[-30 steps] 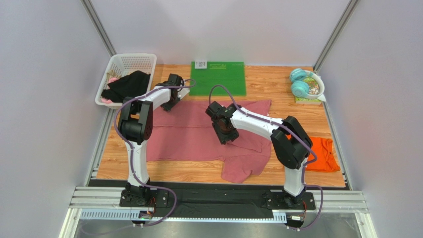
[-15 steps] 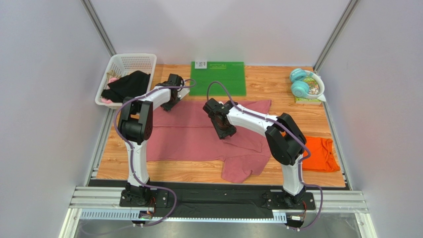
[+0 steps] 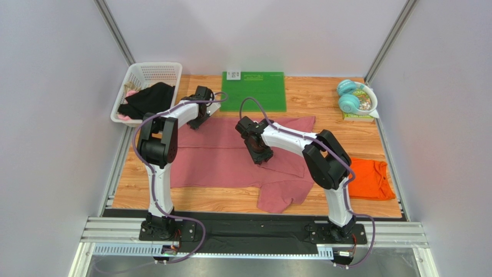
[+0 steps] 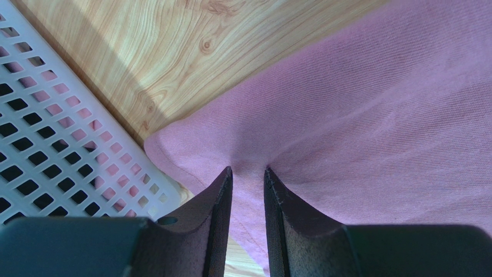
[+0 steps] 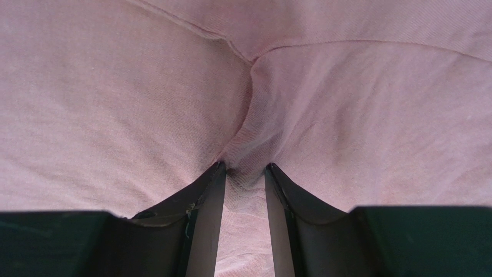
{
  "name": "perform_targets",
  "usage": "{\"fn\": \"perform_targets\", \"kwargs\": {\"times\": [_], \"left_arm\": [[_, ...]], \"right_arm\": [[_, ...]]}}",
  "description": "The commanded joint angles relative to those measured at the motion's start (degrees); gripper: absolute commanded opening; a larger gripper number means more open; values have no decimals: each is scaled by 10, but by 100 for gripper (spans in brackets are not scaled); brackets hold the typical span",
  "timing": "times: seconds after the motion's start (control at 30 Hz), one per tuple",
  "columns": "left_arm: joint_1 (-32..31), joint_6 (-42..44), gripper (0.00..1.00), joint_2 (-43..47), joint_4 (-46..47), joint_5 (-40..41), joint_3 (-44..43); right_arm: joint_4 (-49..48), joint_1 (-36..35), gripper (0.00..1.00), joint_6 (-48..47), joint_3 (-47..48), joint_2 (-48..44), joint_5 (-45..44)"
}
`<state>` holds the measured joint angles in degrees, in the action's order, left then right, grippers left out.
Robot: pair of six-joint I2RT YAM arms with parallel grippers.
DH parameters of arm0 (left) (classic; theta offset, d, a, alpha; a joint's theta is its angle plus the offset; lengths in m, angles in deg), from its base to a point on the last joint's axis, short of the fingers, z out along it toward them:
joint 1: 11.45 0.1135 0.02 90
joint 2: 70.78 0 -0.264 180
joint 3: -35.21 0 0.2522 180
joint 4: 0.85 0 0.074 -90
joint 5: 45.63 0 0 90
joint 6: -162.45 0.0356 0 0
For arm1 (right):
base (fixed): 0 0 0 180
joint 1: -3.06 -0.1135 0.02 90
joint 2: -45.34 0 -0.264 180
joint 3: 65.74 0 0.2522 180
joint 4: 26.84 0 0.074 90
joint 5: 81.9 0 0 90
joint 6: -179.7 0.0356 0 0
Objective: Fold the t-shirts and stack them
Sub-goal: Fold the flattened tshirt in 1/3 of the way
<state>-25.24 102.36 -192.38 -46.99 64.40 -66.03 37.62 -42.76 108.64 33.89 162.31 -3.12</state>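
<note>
The left arm (image 3: 179,112) stretches far forward from its base, its wrist low, its jaws drawn close together on a pinched edge of the pink t-shirt (image 3: 213,161). The right arm (image 3: 289,138) folds leftward toward the middle, wrist angled down, jaws narrowly apart with that shirt bunched between them.

The large dusty rose-pink cloth t-shirt (image 3: 219,161) is a matt, finely ribbed knit, soft and creased. The pale wooden tabletop (image 3: 329,115) under it shows smooth grain with a faint sheen. At its far left corner, the white lattice plastic basket (image 3: 153,64) looks smooth. The flat green rectangular mat (image 3: 254,92) and the bright orange cloth t-shirt (image 3: 372,179) are matt.
</note>
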Motion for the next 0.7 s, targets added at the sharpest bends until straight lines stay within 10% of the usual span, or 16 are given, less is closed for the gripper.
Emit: {"fn": "perform_targets", "kwargs": {"times": [0.0, 0.37, 0.67], "left_arm": [[6, -6, 34, 8, -22, -10, 12], [6, -4, 34, 11, -27, -10, 6], [6, -6, 34, 17, -28, -11, 13]], "right_arm": [[-17, -15, 38, -5, -16, -21, 65], [-3, -5, 39, -13, -32, -70, 67], [-66, 224, 42, 57, -17, -112, 163]]}}
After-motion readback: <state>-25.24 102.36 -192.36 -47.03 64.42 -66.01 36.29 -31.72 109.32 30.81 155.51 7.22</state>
